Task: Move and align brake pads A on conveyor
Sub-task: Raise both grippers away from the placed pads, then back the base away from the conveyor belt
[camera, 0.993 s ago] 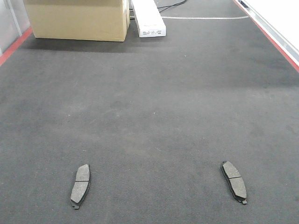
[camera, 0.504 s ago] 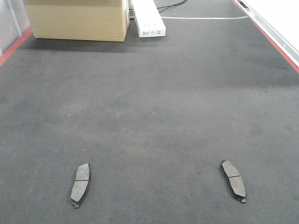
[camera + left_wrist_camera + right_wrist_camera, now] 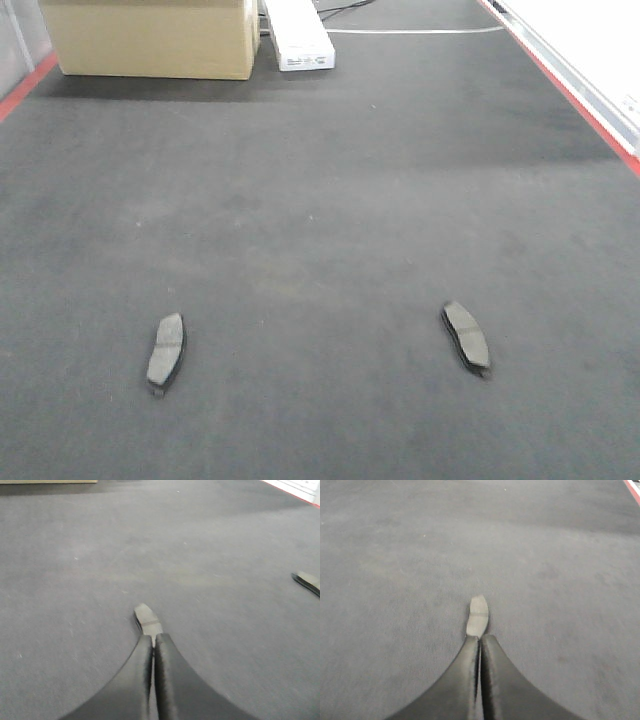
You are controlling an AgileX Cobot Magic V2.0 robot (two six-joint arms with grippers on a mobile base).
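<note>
The left gripper [image 3: 152, 649] and right gripper [image 3: 480, 645] are pinched closed; a cropped cardboard box [image 3: 150, 40] and white case [image 3: 296, 42] stand beyond brake pads A [image 3: 166, 350].

Pad [image 3: 307, 581] cut off at rt edge; box [image 3: 150, 40] top cropped.

Conveyor [image 3: 330, 200] with two brake pads [image 3: 166, 350], cardboard box [image 3: 150, 40], white case [image 3: 296, 42]
</note>
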